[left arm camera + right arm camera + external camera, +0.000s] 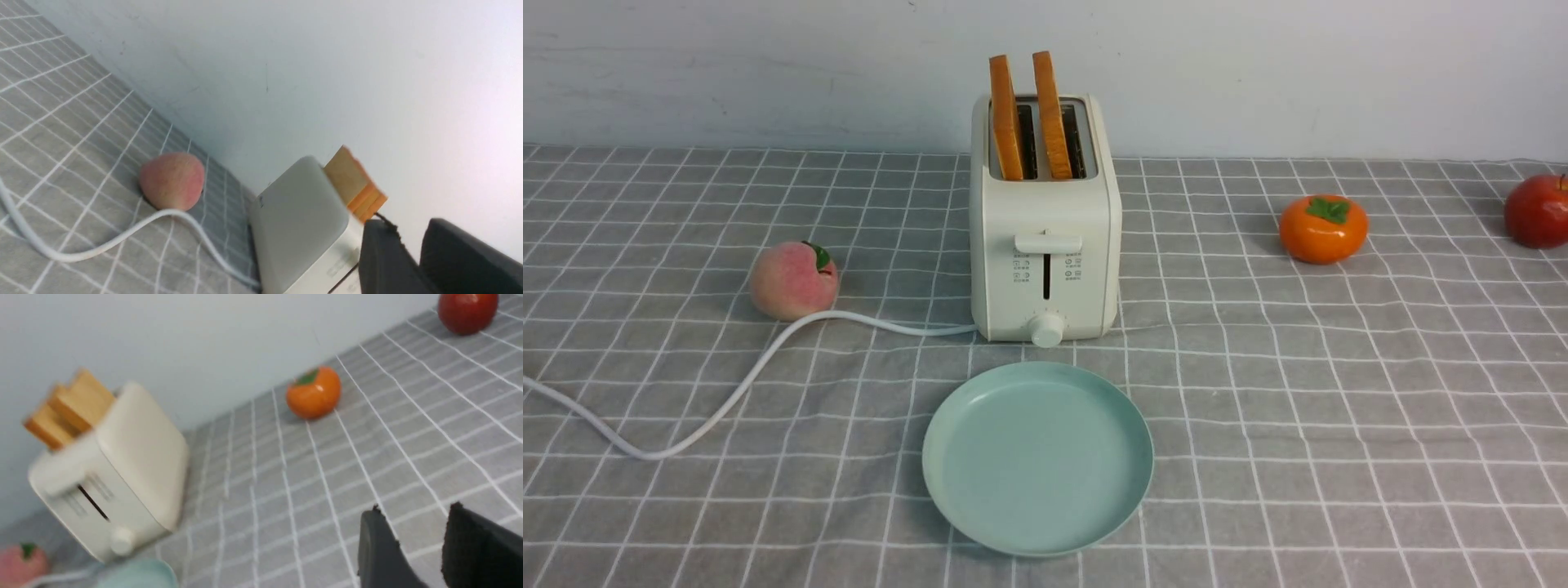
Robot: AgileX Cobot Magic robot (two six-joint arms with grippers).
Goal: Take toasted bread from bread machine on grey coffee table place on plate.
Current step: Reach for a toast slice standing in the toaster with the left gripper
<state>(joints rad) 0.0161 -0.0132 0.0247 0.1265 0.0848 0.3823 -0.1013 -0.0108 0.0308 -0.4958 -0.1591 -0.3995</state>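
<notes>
On the grey coffee table (pixel 1339 408), only front view shows plate (pixel 1037 457) whole.

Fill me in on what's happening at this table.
Nothing is being handled yet. Two slices of toasted bread stand upright in the slots of the bread machine on the grey coffee table. The plate lies bare just in front of the machine. The left tool and right tool are both open, hold nothing and touch no bread. Neither arm shows in the front view.
</notes>
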